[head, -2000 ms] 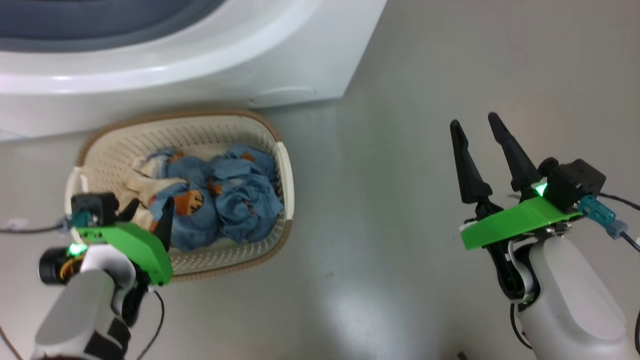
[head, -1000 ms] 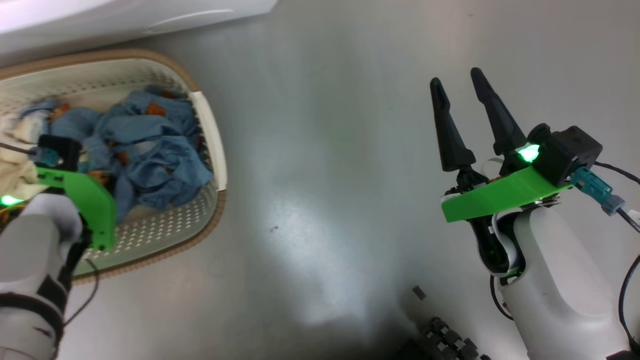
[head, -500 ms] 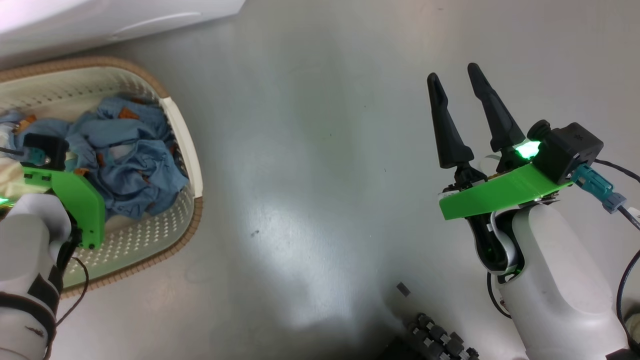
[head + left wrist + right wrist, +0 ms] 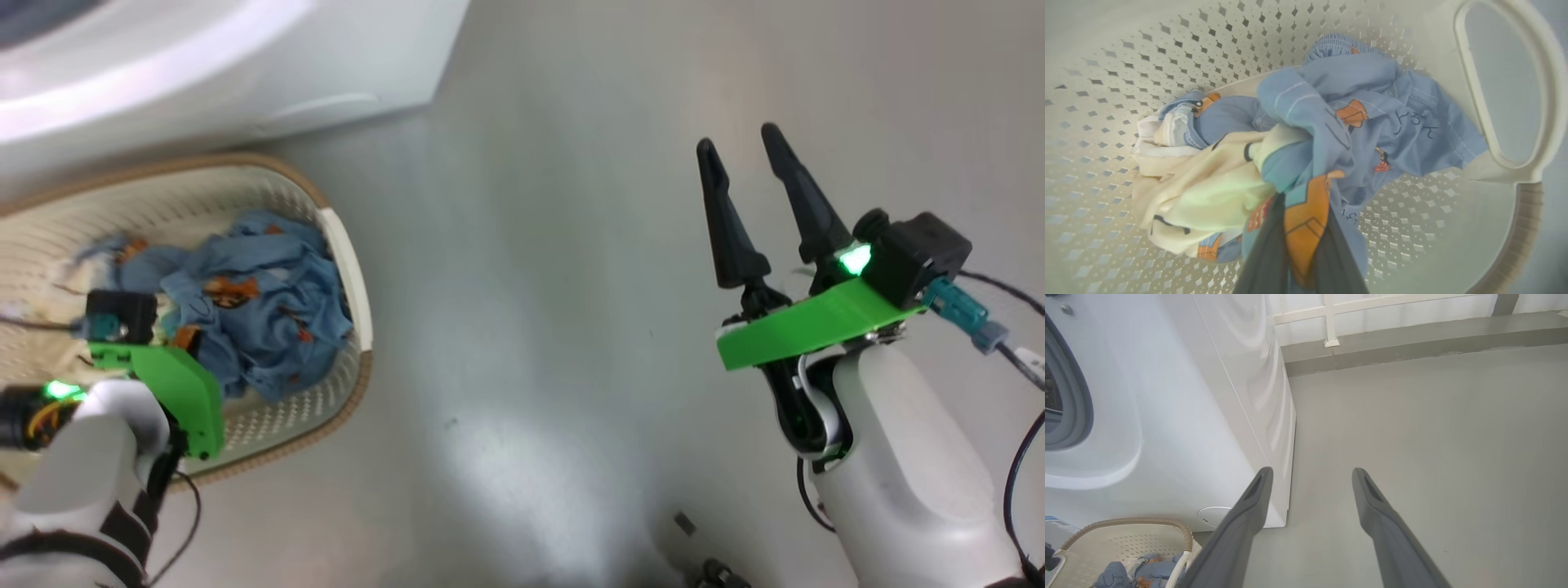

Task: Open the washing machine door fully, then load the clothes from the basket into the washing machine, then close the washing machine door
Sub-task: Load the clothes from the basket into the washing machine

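Sitting on the floor (image 4: 531,286) just before the washing machine (image 4: 245,73), the basket (image 4: 349,261) holds the clothes (image 4: 253,318): crumpled blue pieces, one cream. The left claw (image 4: 1304,212) is pinched shut on a blue, orange-printed fold inside it. Dark script on the cloth is unreadable. The right claw (image 4: 739,143) gapes empty, well apart.

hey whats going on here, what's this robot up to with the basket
It is loading laundry. The left gripper is down inside the basket, shut on a fold of the blue and orange clothes, and the pile lies in the basket. The right gripper is open and holds nothing, over the bare floor. The washing machine stands just behind the basket. Its grey door seal is exposed, so the door looks already open.
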